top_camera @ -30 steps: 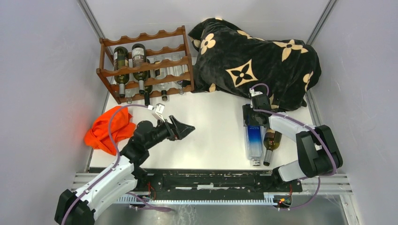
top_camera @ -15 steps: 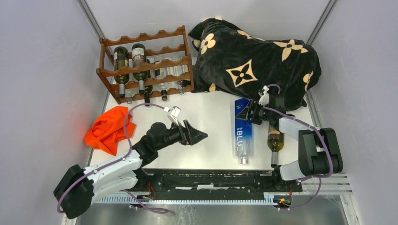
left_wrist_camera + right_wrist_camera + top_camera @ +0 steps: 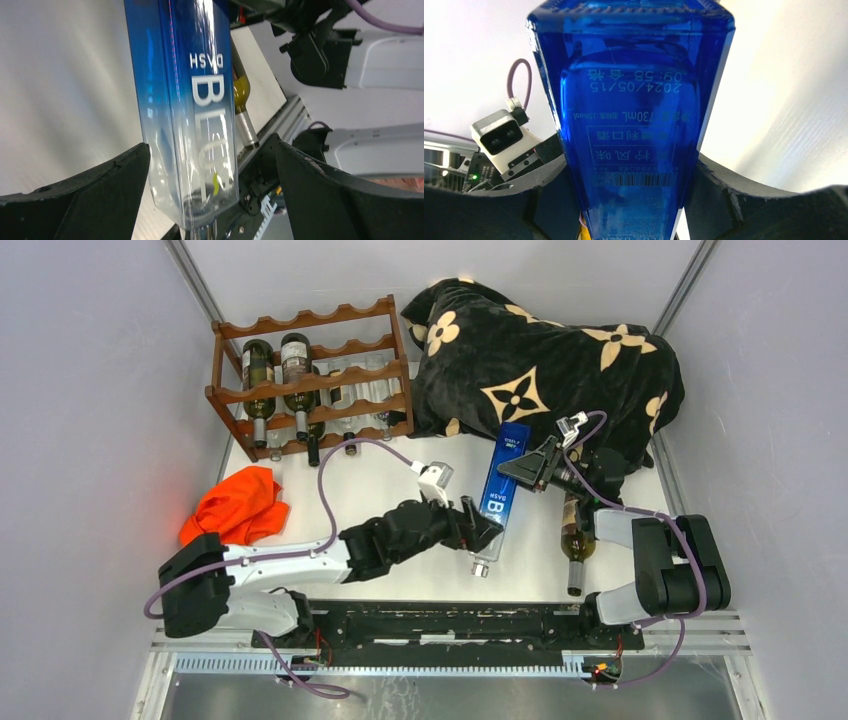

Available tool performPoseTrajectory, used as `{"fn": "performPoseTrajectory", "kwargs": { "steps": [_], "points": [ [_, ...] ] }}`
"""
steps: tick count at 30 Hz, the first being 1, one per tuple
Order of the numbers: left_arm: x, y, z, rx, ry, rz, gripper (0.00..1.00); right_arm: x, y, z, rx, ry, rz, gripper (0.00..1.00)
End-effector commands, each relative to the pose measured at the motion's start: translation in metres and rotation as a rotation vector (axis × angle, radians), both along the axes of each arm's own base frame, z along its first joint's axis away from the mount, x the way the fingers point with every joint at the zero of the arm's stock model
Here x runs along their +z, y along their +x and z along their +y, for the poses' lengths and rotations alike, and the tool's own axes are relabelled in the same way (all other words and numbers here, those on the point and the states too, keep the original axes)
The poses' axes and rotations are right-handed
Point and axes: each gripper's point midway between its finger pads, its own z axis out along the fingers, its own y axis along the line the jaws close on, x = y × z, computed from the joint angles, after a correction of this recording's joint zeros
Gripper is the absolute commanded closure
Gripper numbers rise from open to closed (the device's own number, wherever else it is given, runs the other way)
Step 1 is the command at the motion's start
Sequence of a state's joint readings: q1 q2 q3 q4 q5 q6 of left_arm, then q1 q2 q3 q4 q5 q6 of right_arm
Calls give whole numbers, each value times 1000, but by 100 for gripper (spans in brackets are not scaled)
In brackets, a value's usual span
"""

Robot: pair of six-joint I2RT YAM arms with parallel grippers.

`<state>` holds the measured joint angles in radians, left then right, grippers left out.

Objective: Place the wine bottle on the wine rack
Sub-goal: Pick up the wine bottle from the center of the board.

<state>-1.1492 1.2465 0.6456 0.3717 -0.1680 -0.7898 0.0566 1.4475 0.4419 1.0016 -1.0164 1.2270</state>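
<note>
The table (image 3: 400, 490) carried the wine rack (image 3: 300, 315) at its far left corner, with bottles (image 3: 258, 370) lying in it. The blue wine bottle (image 3: 505, 475) slanted above mid-table, my right tool (image 3: 527, 467) clamped on its base end and my left tool (image 3: 484, 527) spread wide around its clear neck end.

You have one wine rack (image 3: 300, 318) to reckon with. In it you can count two dark green labelled bottles (image 3: 258, 368) for certain. The clear bottles (image 3: 345, 390) beside them and the necks poking out lower down crowd together too much for a firm number. Outside the rack you have two more bottles: one blue bottle (image 3: 503, 485) and one olive-green wine bottle (image 3: 576, 538). Add one orange cloth (image 3: 235, 515), one black blanket (image 3: 540, 360) with tan flower motifs, and two arms: the left arm (image 3: 290, 562) and the right arm (image 3: 665, 560).
</note>
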Motion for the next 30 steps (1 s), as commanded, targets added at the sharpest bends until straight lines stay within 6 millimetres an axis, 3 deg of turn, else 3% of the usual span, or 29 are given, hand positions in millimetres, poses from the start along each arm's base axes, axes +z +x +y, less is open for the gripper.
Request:
{"fn": "performPoseTrajectory", "kwargs": {
  "steps": [1,9,19,22,23,24,25,27,29,30],
  "points": [
    [-1,22,0,139,169,-74,0,42,-14,0,49,59,-171,100],
    [-31,21,-2,289,422,28,0,39,-12,-8,19,82,-148,100],
    [-49,6,-37,307,564,23,0,28,-10,-10,-1,69,-111,100],
    [-61,10,-29,355,634,13,3,27,-10,-11,-3,62,-111,100],
    [-63,12,-25,370,657,6,6,26,-9,-11,-5,55,-113,100],
    [-63,13,-23,382,670,-1,16,23,-8,-11,-9,44,-111,100],
    [-64,14,-20,390,686,-6,33,20,-7,-12,-12,31,-108,100],
    [-61,15,-20,385,695,-18,58,16,-7,-11,-12,15,-108,98],
    [-58,15,-22,362,702,-32,94,14,-7,-11,-5,6,-108,82],
    [-57,14,-22,355,705,-38,97,15,-8,-10,7,3,-117,67]
  ]
}}
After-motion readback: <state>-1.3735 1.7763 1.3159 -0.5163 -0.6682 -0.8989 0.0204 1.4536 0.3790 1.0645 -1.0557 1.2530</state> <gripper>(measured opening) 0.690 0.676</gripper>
